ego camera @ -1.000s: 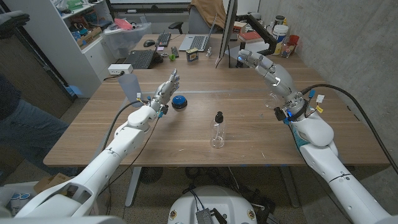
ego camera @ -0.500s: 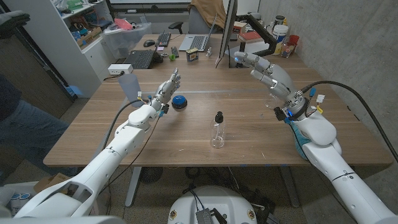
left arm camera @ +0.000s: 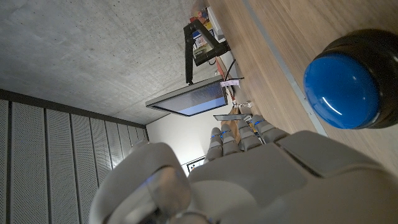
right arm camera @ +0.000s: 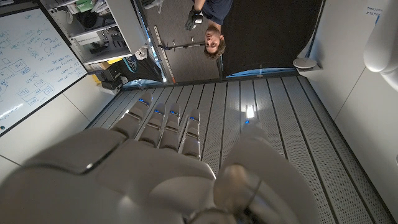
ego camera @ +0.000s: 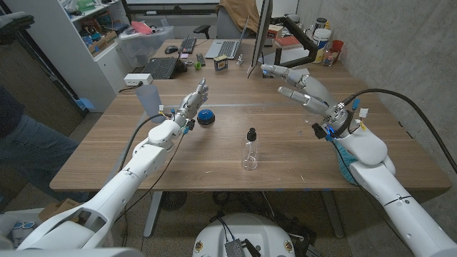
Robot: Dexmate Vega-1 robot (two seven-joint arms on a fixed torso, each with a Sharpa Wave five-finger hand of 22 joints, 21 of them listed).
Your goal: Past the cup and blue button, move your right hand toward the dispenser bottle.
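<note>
The right hand [ego camera: 303, 87] holds nothing, fingers spread, well apart from the bottle [ego camera: 249, 149]. The left hand [ego camera: 191, 101] is empty too, fingers straight, the button [ego camera: 206, 117] just beside them and the cup [ego camera: 148, 98] near.

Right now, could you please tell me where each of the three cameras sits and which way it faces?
Head view: on the robot's head, looking down at the wooden table; both arms, left hand, right hand, clear dispenser bottle with black pump.
Left wrist view: on the left wrist, along the left hand toward a dark monitor.
Right wrist view: on the right wrist, along the right hand toward the ceiling.
Shared: round blue button.
</note>
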